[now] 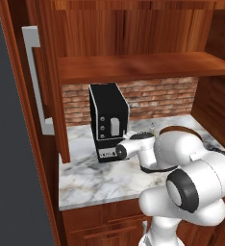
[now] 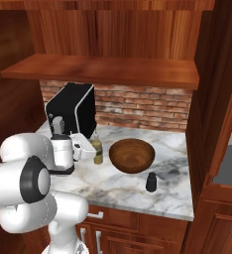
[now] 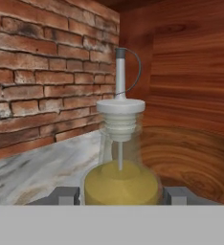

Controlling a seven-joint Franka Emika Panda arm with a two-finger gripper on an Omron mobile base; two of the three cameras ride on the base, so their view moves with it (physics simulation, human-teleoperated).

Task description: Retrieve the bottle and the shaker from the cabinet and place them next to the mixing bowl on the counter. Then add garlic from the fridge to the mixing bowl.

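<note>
Two fingers (image 3: pixel 119 195) flanking bottle (image 3: pixel 121 179)

The bottle (image 3: pixel 121 162) looked like clear glossy glass, the mixing bowl (image 2: pixel 132 155) polished wood, the counter (image 2: pixel 113 186) smooth veined marble, the wall (image 3: pixel 37 72) rough brick.

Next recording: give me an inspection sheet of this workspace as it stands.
Surface: marble counter.
Job's things: bottle upright beside the mixing bowl; shaker upright in front of the bowl, apart from it.
Clutter: black coffee machine at the back.
Claw: claw closed around the bottle's upper body.
Cables: nothing seen.
Surroundings: brick wall, wooden shelf above, drawers below.
</note>
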